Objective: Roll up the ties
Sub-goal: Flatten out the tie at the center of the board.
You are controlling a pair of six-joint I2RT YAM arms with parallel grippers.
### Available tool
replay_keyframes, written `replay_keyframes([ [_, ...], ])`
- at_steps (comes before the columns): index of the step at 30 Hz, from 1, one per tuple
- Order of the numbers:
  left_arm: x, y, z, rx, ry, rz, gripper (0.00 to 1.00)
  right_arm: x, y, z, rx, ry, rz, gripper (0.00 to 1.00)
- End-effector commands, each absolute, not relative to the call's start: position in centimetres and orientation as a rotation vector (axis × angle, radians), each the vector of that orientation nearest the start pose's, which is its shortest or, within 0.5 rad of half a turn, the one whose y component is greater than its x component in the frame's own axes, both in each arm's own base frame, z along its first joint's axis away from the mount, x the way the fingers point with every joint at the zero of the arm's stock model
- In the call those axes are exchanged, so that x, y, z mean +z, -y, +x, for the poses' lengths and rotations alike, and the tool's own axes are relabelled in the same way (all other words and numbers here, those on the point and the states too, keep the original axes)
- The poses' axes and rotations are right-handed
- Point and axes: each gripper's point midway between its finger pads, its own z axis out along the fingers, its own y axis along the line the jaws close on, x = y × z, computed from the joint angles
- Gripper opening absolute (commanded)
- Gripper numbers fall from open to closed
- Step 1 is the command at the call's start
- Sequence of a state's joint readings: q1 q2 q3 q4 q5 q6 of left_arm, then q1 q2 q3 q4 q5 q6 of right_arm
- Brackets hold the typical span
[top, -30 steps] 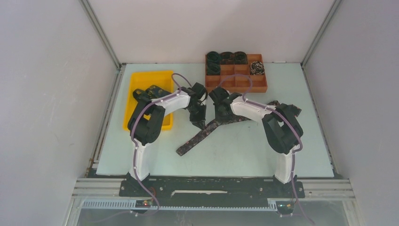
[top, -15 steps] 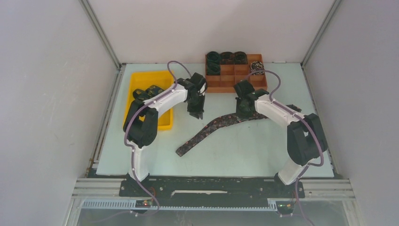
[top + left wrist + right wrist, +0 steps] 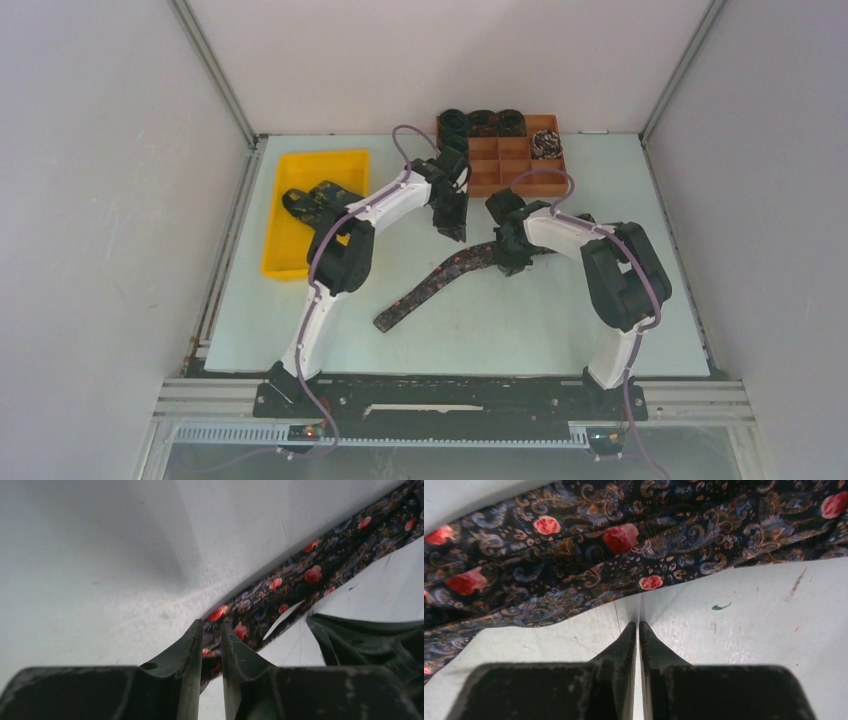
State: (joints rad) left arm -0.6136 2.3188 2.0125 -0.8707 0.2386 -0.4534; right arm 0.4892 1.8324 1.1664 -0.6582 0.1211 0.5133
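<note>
Fabric shows in the slim slot of my left pincer. Its fingers stand narrowly apart at the edge of the unrolled tie, and I cannot tell whether they pinch it or only hang over it. My right pincer is pressed closed with nothing between its fingers, the tips low over the pale table just beside the tie's edge.

The tie lies flat in a diagonal band across the middle of the table, dark paisley with red blooms. One end points toward my bases and the other is hidden under my right arm.

At the back, the orange divided tray holds rolled ties in its rear compartments. To my left, the yellow bin holds dark loose ties.
</note>
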Motion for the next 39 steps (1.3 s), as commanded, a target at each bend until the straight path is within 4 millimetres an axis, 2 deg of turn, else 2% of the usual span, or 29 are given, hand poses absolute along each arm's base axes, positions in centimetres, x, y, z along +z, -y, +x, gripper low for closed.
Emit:
replay_keyframes([
  [1,5.7,36.7,38.3,-0.700,-2.850,0.304,0.25,0.7,-16.6,32.0,0.026,-2.833,0.046,0.08],
  [4,4.9,37.5,37.6,-0.714,-2.867,0.329,0.24,0.2,-17.0,32.4,0.036,-2.842,0.040,0.08],
  [10,3.4,37.9,35.4,-0.744,-2.912,0.358,0.23,0.4,-18.3,34.7,0.077,-2.807,0.003,0.07],
  [16,2.8,37.4,33.8,-0.748,-2.939,0.393,0.23,1.8,-18.6,36.2,0.094,-2.774,-0.026,0.06],
  [20,3.0,37.0,33.6,-0.730,-2.935,0.407,0.22,3.6,-18.6,36.2,0.131,-2.763,-0.042,0.06],
  [25,3.8,36.2,34.1,-0.678,-2.914,0.412,0.22,5.6,-18.2,34.8,0.170,-2.790,-0.059,0.07],
  [30,6.7,34.9,35.2,-0.612,-2.838,0.410,0.25,7.6,-15.7,35.0,0.184,-2.767,0.038,0.06],
  [33,8.2,34.1,35.7,-0.569,-2.804,0.409,0.31,8.3,-12.8,36.2,0.169,-2.735,0.150,0.06],
  [35,8.8,33.7,35.7,-0.546,-2.790,0.413,0.33,8.0,-10.8,36.8,0.139,-2.725,0.223,0.06],
  [39,9.9,33.2,35.4,-0.529,-2.771,0.412,0.34,6.1,-6.4,37.3,0.043,-2.740,0.365,0.05],
])
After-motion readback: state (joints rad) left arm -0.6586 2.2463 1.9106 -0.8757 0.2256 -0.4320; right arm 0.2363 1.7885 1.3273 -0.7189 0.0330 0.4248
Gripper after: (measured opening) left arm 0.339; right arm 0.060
